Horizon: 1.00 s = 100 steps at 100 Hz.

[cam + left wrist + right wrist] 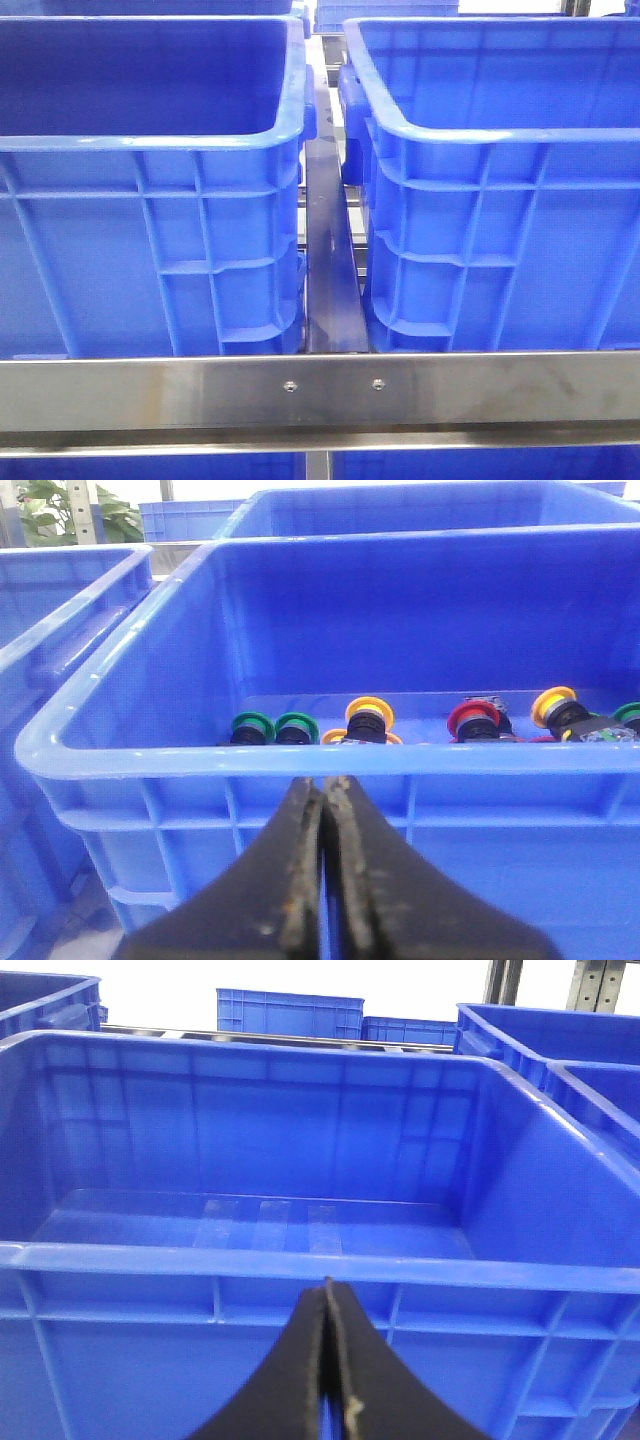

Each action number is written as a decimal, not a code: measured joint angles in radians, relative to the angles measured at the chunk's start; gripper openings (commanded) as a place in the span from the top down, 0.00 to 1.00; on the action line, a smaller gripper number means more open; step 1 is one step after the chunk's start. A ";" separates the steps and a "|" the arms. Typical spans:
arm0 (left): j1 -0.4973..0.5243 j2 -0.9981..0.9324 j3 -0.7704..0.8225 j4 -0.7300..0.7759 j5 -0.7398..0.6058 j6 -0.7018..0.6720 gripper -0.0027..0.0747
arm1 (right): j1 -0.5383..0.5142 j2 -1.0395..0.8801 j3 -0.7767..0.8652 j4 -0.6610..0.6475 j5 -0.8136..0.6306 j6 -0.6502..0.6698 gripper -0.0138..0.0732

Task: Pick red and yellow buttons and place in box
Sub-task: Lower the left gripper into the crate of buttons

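Two large blue crates stand side by side in the front view, one on the left [150, 150] and one on the right [500, 150]; no gripper shows there. In the left wrist view my left gripper [327, 785] is shut and empty, just outside the near wall of a crate [300, 760] that holds a red button [470, 720], yellow buttons [368, 717] [553, 706] and green buttons [253, 727]. In the right wrist view my right gripper [326, 1288] is shut and empty in front of the near wall of an empty crate [300, 1265].
A metal rail [320, 395] runs across the front, and a dark bar [328, 250] runs between the two crates. More blue crates stand behind [290, 1010] and at the sides [60, 630] [560, 1050].
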 measured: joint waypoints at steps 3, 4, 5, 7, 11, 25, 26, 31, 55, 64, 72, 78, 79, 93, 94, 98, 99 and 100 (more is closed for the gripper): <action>0.000 0.000 0.000 0.000 0.000 0.000 0.99 | 0.000 0.000 0.000 0.000 0.000 0.000 0.91; 0.000 0.000 0.000 0.000 0.000 0.000 0.99 | 0.000 0.000 0.000 0.000 0.000 0.000 0.91; 0.000 0.000 0.000 0.000 0.000 0.000 0.99 | 0.000 0.000 0.000 0.000 0.000 0.000 0.91; 0.000 0.000 0.000 0.000 0.000 0.000 0.99 | 0.000 0.000 0.000 0.000 0.000 0.000 0.91; 0.000 0.000 0.000 0.000 0.000 0.000 0.99 | 0.000 0.000 0.000 0.000 0.000 -0.002 0.91; 0.000 0.000 0.000 0.000 0.000 0.000 0.99 | 0.000 0.000 0.000 0.000 0.000 -0.002 0.91; 0.000 0.000 0.000 0.000 0.000 0.000 0.99 | 0.000 0.000 0.000 0.000 0.000 -0.002 0.91; 0.000 0.000 0.000 0.000 0.000 0.000 0.99 | 0.000 0.000 0.000 0.000 0.000 -0.002 0.91; 0.000 0.000 0.000 0.000 0.000 0.000 0.99 | 0.000 0.000 0.000 0.000 0.000 -0.002 0.91; 0.000 0.000 0.000 0.000 0.000 0.000 0.99 | 0.000 0.000 0.000 0.000 0.000 -0.002 0.91; 0.000 0.000 -0.002 -0.005 0.000 0.000 0.99 | 0.000 0.000 0.000 0.000 0.000 -0.002 0.91; 0.000 0.000 -0.006 -0.010 0.000 0.000 0.99 | 0.000 0.000 0.000 0.000 0.000 0.000 0.91; 0.000 0.000 -0.008 -0.012 0.000 0.000 0.99 | 0.000 0.000 0.000 0.000 0.000 0.000 0.91; 0.000 0.004 -0.059 -0.017 0.048 0.000 0.99 | 0.000 0.000 0.000 0.000 0.000 0.000 0.91; 0.000 0.008 -0.068 -0.017 0.052 0.000 0.99 | 0.000 0.000 0.000 0.000 0.000 0.000 0.91; 0.000 0.021 -0.094 -0.017 0.085 0.000 0.99 | 0.000 0.000 0.000 0.000 0.000 0.000 0.91; 0.000 0.027 -0.105 -0.017 0.099 0.000 0.99 | 0.000 0.000 0.000 0.000 0.000 0.000 0.91; 0.000 0.031 -0.111 -0.017 0.106 0.000 0.99 | 0.000 0.000 0.000 0.000 0.000 0.000 0.91</action>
